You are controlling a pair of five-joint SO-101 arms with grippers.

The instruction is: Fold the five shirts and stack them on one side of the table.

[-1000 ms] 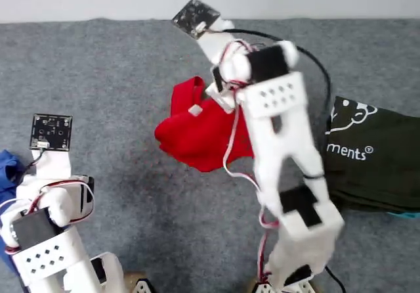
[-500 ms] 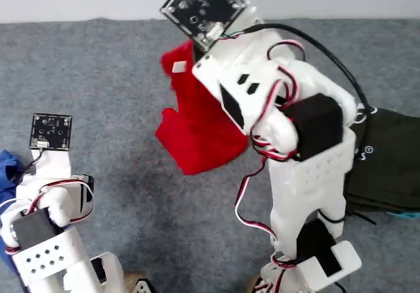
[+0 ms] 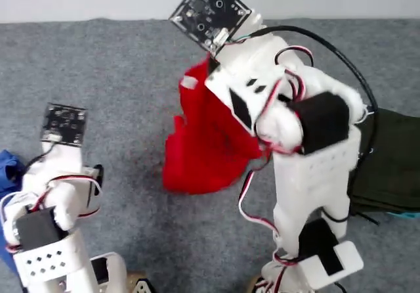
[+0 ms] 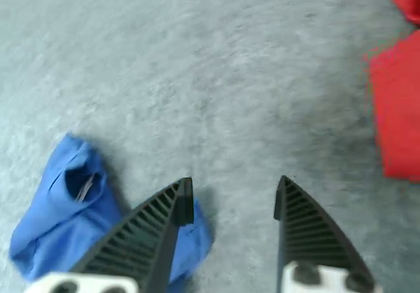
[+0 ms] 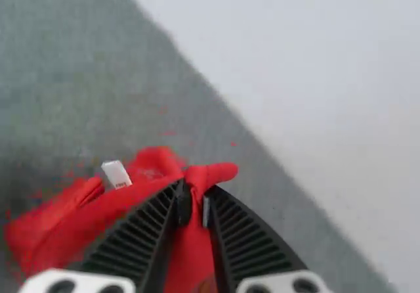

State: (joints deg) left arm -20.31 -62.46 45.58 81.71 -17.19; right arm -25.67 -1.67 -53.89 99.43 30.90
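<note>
A red shirt [image 3: 207, 145] hangs lifted off the grey table, its white neck label [image 3: 189, 82] showing. My right gripper [image 5: 193, 204] is shut on the red shirt [image 5: 141, 198] near its collar, high over the table's middle. A crumpled blue shirt [image 4: 62, 217] lies at the table's left edge [image 3: 8, 175]. My left gripper [image 4: 233, 198] hovers open just beside the blue shirt, nothing between its fingers. The red shirt [image 4: 397, 109] also shows at the edge of the left wrist view. A folded dark green shirt [image 3: 387, 168] lies at the right.
The right arm [image 3: 302, 168] stands tall over the table's centre. A bit of teal cloth [image 3: 403, 215] peeks from under the dark green shirt. Bare grey table [image 3: 111, 63] lies between the arms and at the back left.
The right arm has raised the red shirt off the table and carried it slightly right. The left arm has shifted a little to the right and tilted.
</note>
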